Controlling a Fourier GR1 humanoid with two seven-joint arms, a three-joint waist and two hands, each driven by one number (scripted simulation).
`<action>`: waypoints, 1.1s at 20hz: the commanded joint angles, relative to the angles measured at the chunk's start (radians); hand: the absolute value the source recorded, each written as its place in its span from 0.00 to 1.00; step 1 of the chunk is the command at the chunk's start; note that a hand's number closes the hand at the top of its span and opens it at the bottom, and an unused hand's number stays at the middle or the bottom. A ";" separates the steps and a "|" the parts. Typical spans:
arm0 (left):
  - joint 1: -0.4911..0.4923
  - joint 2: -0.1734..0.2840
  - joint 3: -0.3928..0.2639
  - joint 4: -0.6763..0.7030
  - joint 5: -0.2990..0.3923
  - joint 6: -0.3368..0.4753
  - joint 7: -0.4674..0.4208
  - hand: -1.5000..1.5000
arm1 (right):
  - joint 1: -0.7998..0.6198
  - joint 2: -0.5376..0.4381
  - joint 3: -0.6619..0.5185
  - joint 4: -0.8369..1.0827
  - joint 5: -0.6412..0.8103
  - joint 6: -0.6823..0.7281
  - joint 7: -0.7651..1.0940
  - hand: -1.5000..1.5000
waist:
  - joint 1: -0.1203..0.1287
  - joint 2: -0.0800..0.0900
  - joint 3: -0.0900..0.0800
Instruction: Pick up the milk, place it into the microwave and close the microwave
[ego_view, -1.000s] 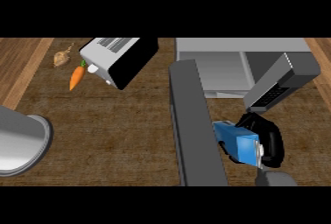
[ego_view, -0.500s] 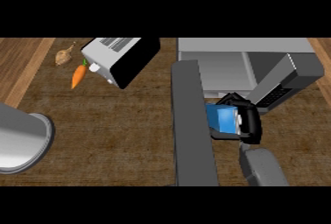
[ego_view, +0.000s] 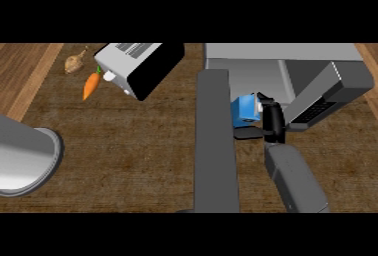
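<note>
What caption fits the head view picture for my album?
Right hand carries the blue milk toward the open microwave.

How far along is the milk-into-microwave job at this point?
Pickup looks done: the right hand is curled round the blue milk carton, held at the mouth of the open microwave. In hand is carrying it inside. Left: setting the milk down in there, letting go, and swinging the open door shut. The left hand is not in view.
</note>
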 joint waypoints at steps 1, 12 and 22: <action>0.006 0.030 0.043 0.004 0.037 -0.034 -0.006 0.00 | -0.145 0.021 -0.082 0.209 -0.021 -0.053 -0.074 1.00 | 0.020 0.006 0.001; -0.079 0.000 0.019 0.070 0.012 -0.033 0.000 0.00 | -0.293 -0.076 -0.109 0.505 0.079 -0.179 -0.145 1.00 | 0.053 0.026 0.003; -0.070 0.029 0.023 0.041 0.014 -0.062 -0.003 0.00 | -0.374 -0.177 -0.099 0.568 0.141 -0.292 -0.183 1.00 | 0.103 0.047 0.006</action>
